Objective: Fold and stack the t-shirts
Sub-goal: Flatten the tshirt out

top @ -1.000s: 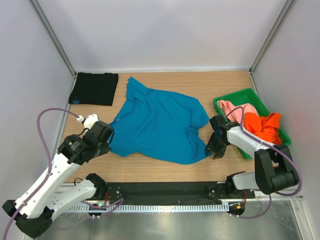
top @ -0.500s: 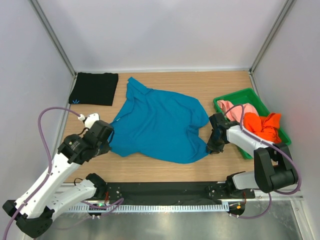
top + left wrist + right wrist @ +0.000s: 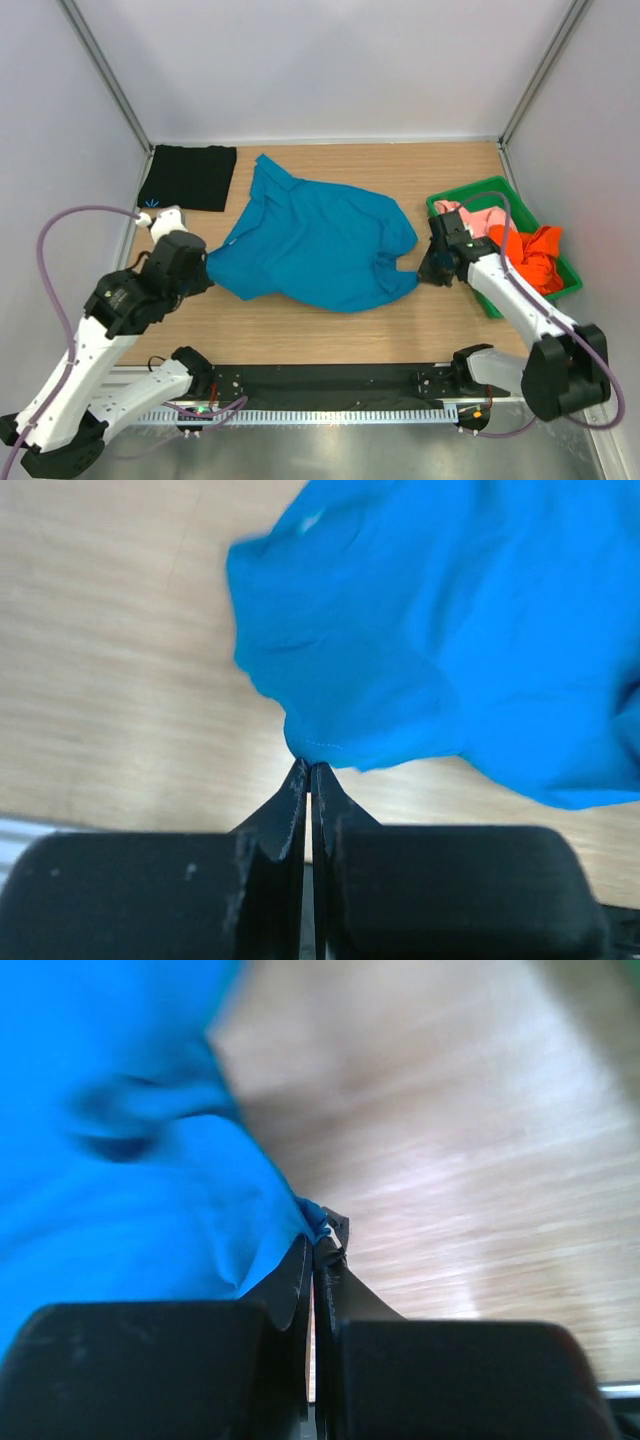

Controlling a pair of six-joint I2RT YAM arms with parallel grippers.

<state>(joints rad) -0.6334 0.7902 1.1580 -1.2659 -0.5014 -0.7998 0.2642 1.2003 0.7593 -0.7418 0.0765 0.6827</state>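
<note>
First fold, we reckon: left gripper [image 3: 309, 767] and right gripper [image 3: 318, 1240] each pinch a near-edge corner of the rumpled teal-blue cloth t-shirt [image 3: 315, 245], next lifting both higher above the table.

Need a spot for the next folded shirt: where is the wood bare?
Bare table: a back strip between the black t-shirt and the green tray, behind the teal t-shirt; and a near-edge strip in front of it. Crowded: the middle, under the teal t-shirt pinched by the left gripper and right gripper, and the tray, holding the pink t-shirt and orange t-shirt.
</note>
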